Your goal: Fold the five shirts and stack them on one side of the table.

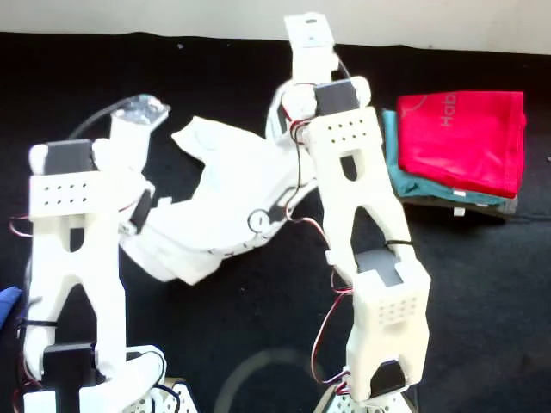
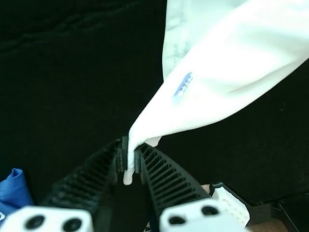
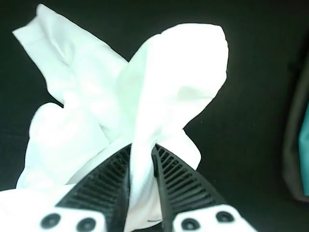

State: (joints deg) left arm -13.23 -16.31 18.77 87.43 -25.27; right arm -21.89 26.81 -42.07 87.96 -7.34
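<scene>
While folded shirts (image 1: 456,146) sit stacked at the desk's (image 1: 241,310) right side, the left pincer (image 2: 131,155) and right pincer (image 3: 143,157) each clamp an edge of the white shirt (image 1: 225,200) at mid-desk — apparently to spread it for folding.

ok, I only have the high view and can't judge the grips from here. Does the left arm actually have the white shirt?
Observer: Yes, the left gripper is shut on a thin tip of the white shirt.
Operator: And the right?
Observer: The right gripper is shut on a thicker fold of the same shirt, with cloth bunched between its fingers.
Operator: Any marker on the cloth?
Observer: A small blue mark sits by a seam, close to the left gripper's hold.
</scene>
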